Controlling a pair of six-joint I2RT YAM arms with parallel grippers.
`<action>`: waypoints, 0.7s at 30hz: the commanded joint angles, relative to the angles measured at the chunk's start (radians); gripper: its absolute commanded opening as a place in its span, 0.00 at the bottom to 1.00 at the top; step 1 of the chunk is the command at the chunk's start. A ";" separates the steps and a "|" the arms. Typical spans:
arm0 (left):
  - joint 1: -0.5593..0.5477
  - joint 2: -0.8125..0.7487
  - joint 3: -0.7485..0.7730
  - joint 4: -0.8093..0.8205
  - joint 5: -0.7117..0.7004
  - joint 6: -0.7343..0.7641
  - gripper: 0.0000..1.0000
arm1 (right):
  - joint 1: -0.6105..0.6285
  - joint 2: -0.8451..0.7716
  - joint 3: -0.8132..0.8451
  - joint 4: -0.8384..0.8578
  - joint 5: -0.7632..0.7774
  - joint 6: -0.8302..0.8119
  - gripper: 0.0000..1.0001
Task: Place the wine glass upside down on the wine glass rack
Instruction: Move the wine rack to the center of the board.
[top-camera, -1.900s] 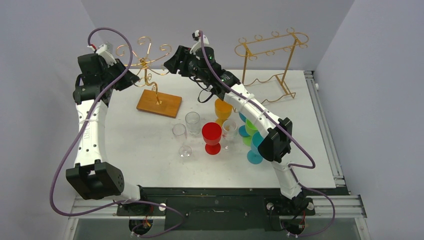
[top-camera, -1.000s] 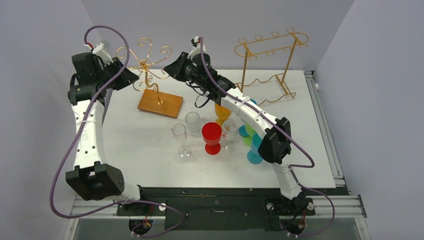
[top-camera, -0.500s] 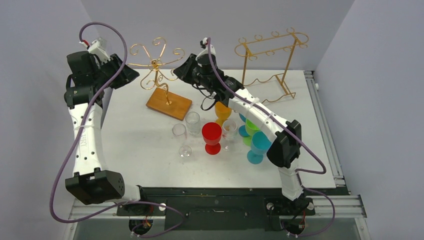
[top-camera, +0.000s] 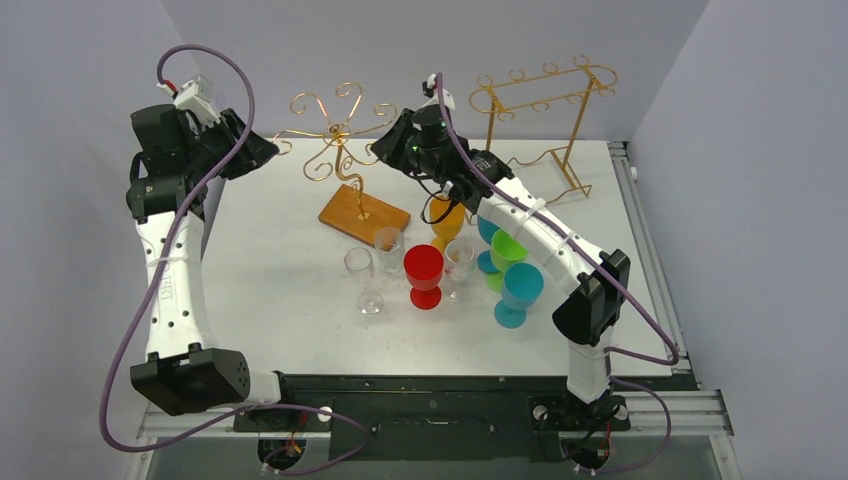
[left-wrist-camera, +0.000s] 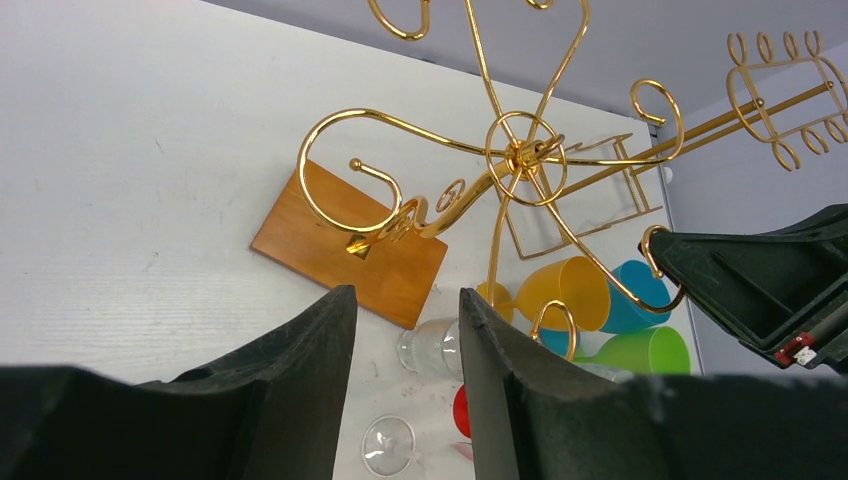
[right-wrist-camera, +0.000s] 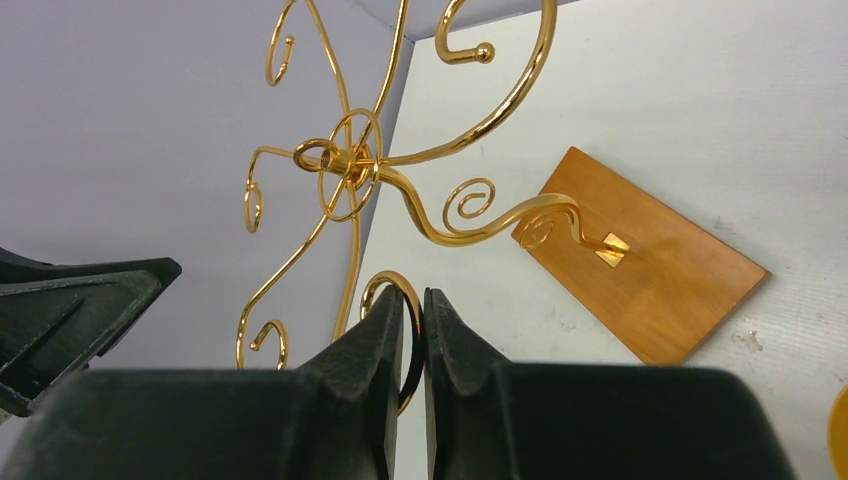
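Closest to the arm bases, a clear stemmed wine glass (top-camera: 364, 280), a red plastic goblet (top-camera: 424, 272) and several more clear and coloured glasses stand upright in a tight cluster on the white table (top-camera: 270, 290). None is in either gripper, so the glass to be hung has not yet been picked. The danger sits just behind them. The flat brown wooden base (top-camera: 365, 212) of the gold wire tree-shaped wine glass rack (right-wrist-camera: 347, 161) has its near corner touching or just beside a second clear glass (top-camera: 388, 245); I cannot tell which. Any shove of the rack toward the cluster would likely tip that glass into its neighbours. A sideways pull on the thin wire could also lever the base up and topple the whole stand, since the grip is high above the base. Higher and farther back, the right gripper (right-wrist-camera: 412, 305) has its jaws squeezed almost together on one curled arm at the rack's right side, the wire loop pinched between the fingers. The left gripper (left-wrist-camera: 405, 300), off the rack's left side, has its jaws moderately apart, holding nothing and touching nothing that I can see.
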 joint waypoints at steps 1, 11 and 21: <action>0.005 -0.043 -0.011 0.014 0.017 0.018 0.39 | -0.001 -0.011 0.118 0.003 -0.011 -0.035 0.00; 0.006 -0.036 -0.009 -0.001 0.016 0.036 0.53 | -0.024 -0.070 0.083 -0.111 0.056 -0.149 0.64; 0.020 0.012 0.016 -0.034 0.031 0.040 0.58 | 0.089 -0.245 -0.071 -0.300 0.307 -0.408 0.69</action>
